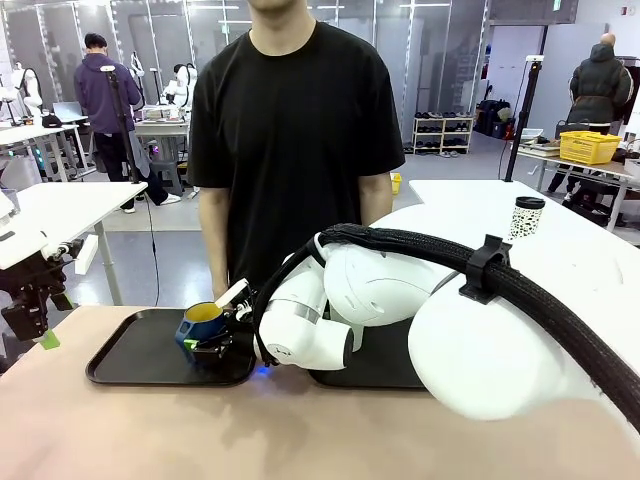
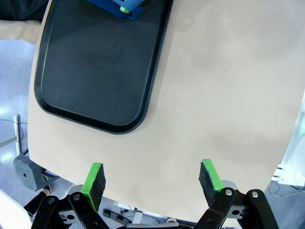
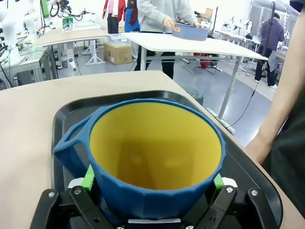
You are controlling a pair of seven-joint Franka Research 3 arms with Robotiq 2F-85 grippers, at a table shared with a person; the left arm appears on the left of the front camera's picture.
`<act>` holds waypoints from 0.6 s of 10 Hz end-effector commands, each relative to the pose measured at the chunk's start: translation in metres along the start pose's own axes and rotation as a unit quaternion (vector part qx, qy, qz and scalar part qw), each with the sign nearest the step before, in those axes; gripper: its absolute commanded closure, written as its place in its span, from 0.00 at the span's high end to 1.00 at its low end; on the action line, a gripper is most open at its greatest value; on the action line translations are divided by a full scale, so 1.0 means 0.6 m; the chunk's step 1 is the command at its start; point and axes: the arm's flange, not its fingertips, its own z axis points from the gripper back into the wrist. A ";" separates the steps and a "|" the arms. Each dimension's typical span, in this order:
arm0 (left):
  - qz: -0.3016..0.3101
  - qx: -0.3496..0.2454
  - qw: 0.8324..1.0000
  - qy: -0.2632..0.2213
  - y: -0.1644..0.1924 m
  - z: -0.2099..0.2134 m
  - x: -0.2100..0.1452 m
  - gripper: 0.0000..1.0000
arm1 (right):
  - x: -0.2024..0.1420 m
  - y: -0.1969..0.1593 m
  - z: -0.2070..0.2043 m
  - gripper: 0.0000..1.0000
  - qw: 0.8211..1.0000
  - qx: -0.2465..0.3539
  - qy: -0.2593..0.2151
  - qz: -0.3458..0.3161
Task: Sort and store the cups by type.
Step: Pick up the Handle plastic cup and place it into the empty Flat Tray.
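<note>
Honestly can't make out any writing anywhere here. No labels, brands or numbers on anything. The little white cup with the black lid, far right on the white table, has dark speckles, too small to read as text.

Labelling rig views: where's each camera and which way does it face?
Front: between the arms, facing the person across the table; right arm reaches to the blue mug on the left tray.
Left wrist: above the table edge, looking down; open left gripper.
Right wrist: behind the mug, facing across the tray; right gripper flanks it.
Shared: mug and tray.
</note>
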 end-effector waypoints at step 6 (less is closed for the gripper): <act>0.001 0.010 1.000 0.003 -0.001 -0.001 -0.002 1.00 | 0.006 0.034 0.029 1.00 1.000 -0.024 0.000 0.019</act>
